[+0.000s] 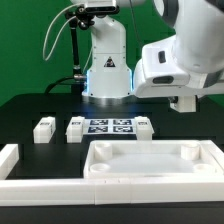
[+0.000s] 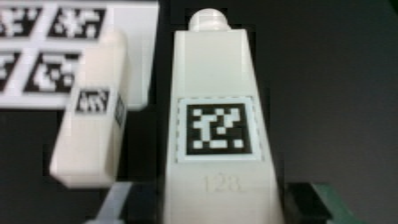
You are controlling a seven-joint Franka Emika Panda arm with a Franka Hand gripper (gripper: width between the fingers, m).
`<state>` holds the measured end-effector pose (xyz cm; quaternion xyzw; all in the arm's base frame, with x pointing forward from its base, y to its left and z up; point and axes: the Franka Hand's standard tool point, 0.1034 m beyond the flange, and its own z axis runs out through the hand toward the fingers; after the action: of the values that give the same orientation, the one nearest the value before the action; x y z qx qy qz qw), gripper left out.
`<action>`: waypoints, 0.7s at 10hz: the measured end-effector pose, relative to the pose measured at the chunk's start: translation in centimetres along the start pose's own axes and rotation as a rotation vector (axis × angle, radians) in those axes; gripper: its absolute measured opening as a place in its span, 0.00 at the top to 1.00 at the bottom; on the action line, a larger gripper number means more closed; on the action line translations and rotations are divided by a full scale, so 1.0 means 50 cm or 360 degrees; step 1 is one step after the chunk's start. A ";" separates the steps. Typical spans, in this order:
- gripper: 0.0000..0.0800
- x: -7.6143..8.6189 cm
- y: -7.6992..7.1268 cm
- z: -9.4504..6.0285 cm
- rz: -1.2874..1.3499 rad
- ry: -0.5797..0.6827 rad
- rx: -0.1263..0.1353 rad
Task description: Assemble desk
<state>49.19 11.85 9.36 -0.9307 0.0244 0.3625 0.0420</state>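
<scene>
The white desk top, a wide tray with a raised rim, lies near the front of the black table. Three tagged legs lie behind it: two toward the exterior view's left and one by the marker board. My gripper hangs at the exterior view's right, just above the table. In the wrist view the gripper is shut on a fourth leg, whose square tag faces the camera. Dark fingers flank its near end. Another leg lies alongside, a narrow dark gap apart.
The marker board lies flat between the legs. White border rails run along the left and front table edges. The robot's white base stands at the back centre, and the bulky arm reaches in from the upper right.
</scene>
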 end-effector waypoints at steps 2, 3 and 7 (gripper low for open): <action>0.64 -0.021 0.008 -0.048 -0.0065 0.0192 0.0009; 0.64 -0.026 0.009 -0.125 -0.0118 0.0318 0.0011; 0.64 -0.017 -0.020 -0.165 -0.0121 0.0682 0.0000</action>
<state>54.21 12.05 16.04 -0.9868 -0.0023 0.1545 0.0495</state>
